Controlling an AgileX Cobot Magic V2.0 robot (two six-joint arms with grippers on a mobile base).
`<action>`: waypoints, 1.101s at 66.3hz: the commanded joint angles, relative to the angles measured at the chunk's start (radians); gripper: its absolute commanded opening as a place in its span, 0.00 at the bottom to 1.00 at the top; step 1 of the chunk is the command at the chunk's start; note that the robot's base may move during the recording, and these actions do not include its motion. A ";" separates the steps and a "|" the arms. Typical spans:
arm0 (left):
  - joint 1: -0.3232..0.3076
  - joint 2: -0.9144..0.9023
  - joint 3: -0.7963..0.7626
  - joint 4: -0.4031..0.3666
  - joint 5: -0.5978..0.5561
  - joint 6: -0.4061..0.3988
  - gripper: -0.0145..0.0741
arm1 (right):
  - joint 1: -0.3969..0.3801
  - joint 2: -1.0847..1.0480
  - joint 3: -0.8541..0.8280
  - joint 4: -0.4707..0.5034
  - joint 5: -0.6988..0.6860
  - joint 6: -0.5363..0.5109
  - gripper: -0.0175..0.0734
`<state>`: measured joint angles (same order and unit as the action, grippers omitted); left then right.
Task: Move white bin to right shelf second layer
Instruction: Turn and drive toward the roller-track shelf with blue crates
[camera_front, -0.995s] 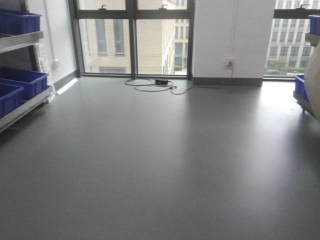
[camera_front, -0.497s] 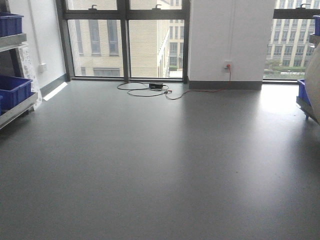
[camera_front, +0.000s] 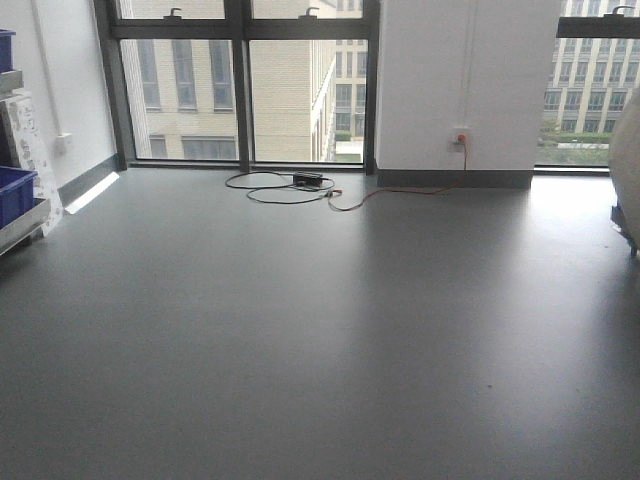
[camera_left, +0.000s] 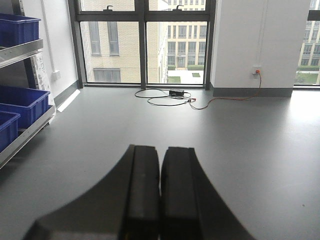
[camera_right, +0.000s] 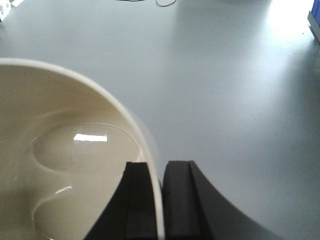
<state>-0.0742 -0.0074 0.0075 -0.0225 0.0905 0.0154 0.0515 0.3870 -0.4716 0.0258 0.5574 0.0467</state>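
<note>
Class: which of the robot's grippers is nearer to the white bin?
Right. The right gripper pinches the wall of the white bin; the left gripper is shut on nothing above the floor, with no white bin in its view.

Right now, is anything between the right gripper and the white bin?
Nothing. In the right wrist view the right gripper straddles the rim of the white bin, with the wall pinched directly between both fingers.
</note>
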 joint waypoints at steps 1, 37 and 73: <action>-0.010 -0.016 0.037 -0.006 -0.081 -0.003 0.26 | -0.007 0.008 -0.032 0.003 -0.096 -0.003 0.24; -0.010 -0.016 0.037 -0.006 -0.081 -0.003 0.26 | -0.007 0.008 -0.032 0.003 -0.096 -0.003 0.24; -0.010 -0.016 0.037 -0.006 -0.081 -0.003 0.26 | -0.007 0.008 -0.032 0.003 -0.096 -0.003 0.24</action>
<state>-0.0742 -0.0074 0.0075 -0.0225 0.0905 0.0154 0.0515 0.3870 -0.4716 0.0279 0.5574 0.0467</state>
